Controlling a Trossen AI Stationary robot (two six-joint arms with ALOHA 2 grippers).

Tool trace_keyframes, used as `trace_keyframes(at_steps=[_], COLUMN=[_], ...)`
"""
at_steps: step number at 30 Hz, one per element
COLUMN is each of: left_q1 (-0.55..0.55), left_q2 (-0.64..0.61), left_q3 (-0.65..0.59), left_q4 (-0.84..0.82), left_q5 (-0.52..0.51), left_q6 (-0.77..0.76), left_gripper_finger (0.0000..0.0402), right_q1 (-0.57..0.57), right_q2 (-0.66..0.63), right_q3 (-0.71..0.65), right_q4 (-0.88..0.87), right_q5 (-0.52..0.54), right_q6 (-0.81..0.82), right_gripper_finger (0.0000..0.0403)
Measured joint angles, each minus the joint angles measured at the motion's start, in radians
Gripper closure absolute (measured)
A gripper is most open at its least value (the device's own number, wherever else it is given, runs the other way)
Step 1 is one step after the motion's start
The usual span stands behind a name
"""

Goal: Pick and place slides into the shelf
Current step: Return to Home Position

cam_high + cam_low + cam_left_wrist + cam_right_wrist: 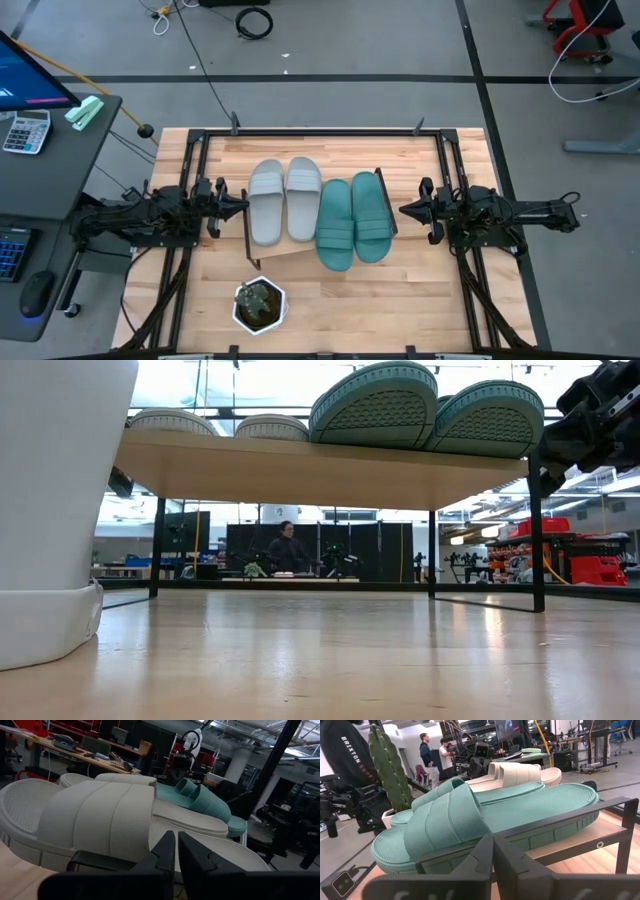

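Observation:
The shelf (pixel 283 253), a light wooden board on thin black legs, stands at mid-table. On it lie two light grey slides (pixel 285 199) on the left half and two teal slides (pixel 354 218) on the right half, soles down. The teal pair's near ends (pixel 430 410) stick out past the board's near edge. My left gripper (pixel 243 205) is shut and level just left of the shelf, pointing at the grey slides (pixel 100 815). My right gripper (pixel 402 209) is shut and level just right of the shelf, facing the teal slides (pixel 470 815). Neither touches anything.
A cactus in a white pot (pixel 260 305) stands near the table's front edge, left of centre, and fills the left of the low view (pixel 50 510). A desk with a calculator (pixel 25 130) sits beyond the table's left edge. People (pixel 427 755) stand in the room behind.

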Motion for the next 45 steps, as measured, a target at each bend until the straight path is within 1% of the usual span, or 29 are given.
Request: trace_keyframes(at_steps=[5, 15, 26, 38, 45], left_q1=[0.000, 0.000, 0.000, 0.000, 0.000], left_q2=[0.000, 0.000, 0.000, 0.000, 0.000], left_q3=[0.000, 0.000, 0.000, 0.000, 0.000], left_q4=[0.000, 0.000, 0.000, 0.000, 0.000], left_q5=[0.000, 0.000, 0.000, 0.000, 0.000], left_q6=[0.000, 0.000, 0.000, 0.000, 0.000], left_gripper_finger=[0.0381, 0.0366, 0.0380, 0.0366, 0.0375], right_q1=[0.000, 0.000, 0.000, 0.000, 0.000], right_q2=[0.000, 0.000, 0.000, 0.000, 0.000], right_q3=[0.000, 0.000, 0.000, 0.000, 0.000], right_q4=[0.000, 0.000, 0.000, 0.000, 0.000], right_q5=[0.000, 0.000, 0.000, 0.000, 0.000], right_q6=[0.000, 0.000, 0.000, 0.000, 0.000], right_gripper_finger=[0.0385, 0.0385, 0.0385, 0.0385, 0.0385])
